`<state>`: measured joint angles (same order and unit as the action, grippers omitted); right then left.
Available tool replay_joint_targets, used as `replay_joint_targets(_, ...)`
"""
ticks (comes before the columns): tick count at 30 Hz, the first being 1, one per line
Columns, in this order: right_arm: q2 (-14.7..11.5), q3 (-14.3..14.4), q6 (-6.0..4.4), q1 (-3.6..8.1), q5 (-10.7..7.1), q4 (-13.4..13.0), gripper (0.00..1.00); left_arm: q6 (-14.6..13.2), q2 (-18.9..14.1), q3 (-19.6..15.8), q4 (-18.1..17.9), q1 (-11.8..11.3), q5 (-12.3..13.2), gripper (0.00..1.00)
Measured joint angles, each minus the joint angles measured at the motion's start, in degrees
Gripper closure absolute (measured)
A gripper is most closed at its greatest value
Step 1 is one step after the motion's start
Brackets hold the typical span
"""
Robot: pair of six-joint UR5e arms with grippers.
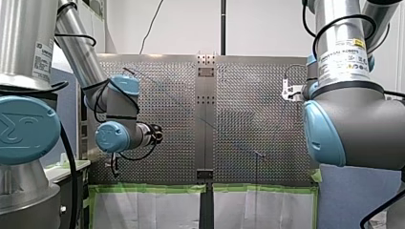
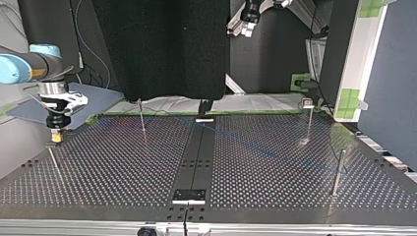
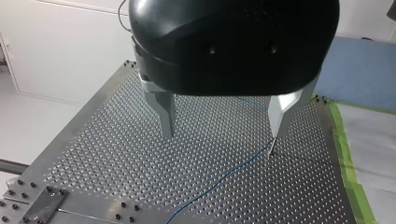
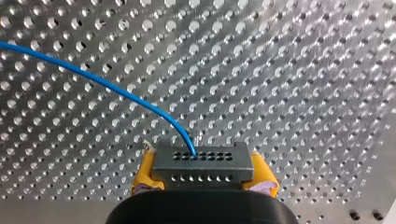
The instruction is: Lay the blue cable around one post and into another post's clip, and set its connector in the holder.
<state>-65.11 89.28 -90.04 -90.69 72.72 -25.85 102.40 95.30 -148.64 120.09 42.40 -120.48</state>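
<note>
**Connector held, routing unfinished**

My right end effector (image 4: 204, 176) clamps the grey connector (image 4: 201, 163) between yellow pads above the table (image 4: 303, 70). The blue cable (image 4: 107, 86) runs from it and seems to bend at one post (image 2: 337, 172). My left end effector (image 3: 222, 134) hangs spread and empty. Clipping and seating apparently remain.

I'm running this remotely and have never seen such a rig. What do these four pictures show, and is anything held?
Two robot arms work over a perforated metal table. The front view looks from behind them; the top view faces them from across the table, so sides swap. The other two come from wrist cameras. Thin upright metal posts stand on the table. My right arm's yellow-padded end effector is shut on a grey metal connector block with rows of holes, where the thin blue cable ends. My left arm's black end effector with metal fingers is open and empty, above the table.
</note>
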Motion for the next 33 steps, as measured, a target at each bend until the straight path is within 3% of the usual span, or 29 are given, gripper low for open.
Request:
replay_joint_targets(8, 0.2, -0.6, -0.71, 1.94, -1.85, 0.0, 1.00, 0.0, 0.0, 0.0, 0.1, 0.0, -0.5, 0.00)
replay_joint_targets(17, 0.4, -0.9, -0.79, 3.68, -2.81, 0.5, 1.00, 0.0, 0.0, 0.0, 0.2, 0.0, -0.5, 0.00)
replay_joint_targets(28, 1.2, -2.1, -0.40, 4.66, -5.53, 1.7, 1.00, -0.1, 0.0, 0.0, 0.2, -0.3, -0.5, 0.00)
replay_joint_targets(33, 2.7, -3.6, 0.62, 4.47, -6.46, 3.3, 1.00, -0.1, 0.0, 0.0, 0.2, -0.5, -0.5, 0.00)
